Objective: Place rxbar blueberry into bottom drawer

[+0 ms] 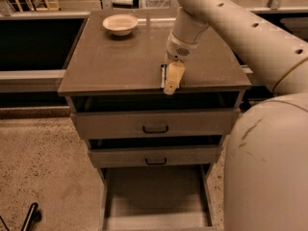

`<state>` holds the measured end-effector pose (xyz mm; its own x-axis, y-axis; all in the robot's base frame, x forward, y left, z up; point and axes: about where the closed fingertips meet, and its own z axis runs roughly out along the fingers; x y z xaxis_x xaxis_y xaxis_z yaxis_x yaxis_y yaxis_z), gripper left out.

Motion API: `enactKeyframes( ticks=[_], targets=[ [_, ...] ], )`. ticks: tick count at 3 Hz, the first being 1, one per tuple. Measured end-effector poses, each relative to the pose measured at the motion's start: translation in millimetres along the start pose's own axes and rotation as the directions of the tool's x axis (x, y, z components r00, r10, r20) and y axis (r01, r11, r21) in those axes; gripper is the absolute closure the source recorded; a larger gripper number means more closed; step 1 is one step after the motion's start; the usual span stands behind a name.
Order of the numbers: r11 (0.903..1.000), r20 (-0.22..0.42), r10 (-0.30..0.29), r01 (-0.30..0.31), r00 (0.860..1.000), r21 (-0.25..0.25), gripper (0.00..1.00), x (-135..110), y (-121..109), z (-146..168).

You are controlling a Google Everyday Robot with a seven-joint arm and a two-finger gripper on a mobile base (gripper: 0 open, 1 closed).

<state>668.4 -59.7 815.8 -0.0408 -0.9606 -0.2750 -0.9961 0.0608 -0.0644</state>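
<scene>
The rxbar blueberry [163, 76] lies on the cabinet top near its front edge; only a thin dark strip of it shows at the left of my gripper. My gripper [172, 79] hangs down over the bar, right on top of it, covering most of it. The bottom drawer [156, 196] is pulled out at the foot of the cabinet, its flat grey floor bare.
A white bowl [120, 24] stands at the back of the cabinet top [110, 61]. The two upper drawers [154, 124] with dark handles stand slightly ajar. My arm [269, 167] fills the right side. A black object [29, 214] lies on the floor, bottom left.
</scene>
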Motion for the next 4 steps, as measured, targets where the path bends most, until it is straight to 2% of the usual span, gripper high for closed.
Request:
enactKeyframes(
  ticks=[1,2,3,4],
  targets=[
    [0.9999,0.0,-0.016,0.016,1.0,0.003,0.44,-3.0,-4.9,14.3],
    [0.9999,0.001,-0.016,0.016,1.0,0.005,0.67,-4.2,-5.3,10.7],
    [0.9999,0.015,-0.009,0.009,1.0,0.01,0.98,-8.1,-2.9,-0.6],
    [0.9985,0.092,0.021,-0.025,0.996,0.048,1.0,0.2,23.6,-15.9]
  ],
)
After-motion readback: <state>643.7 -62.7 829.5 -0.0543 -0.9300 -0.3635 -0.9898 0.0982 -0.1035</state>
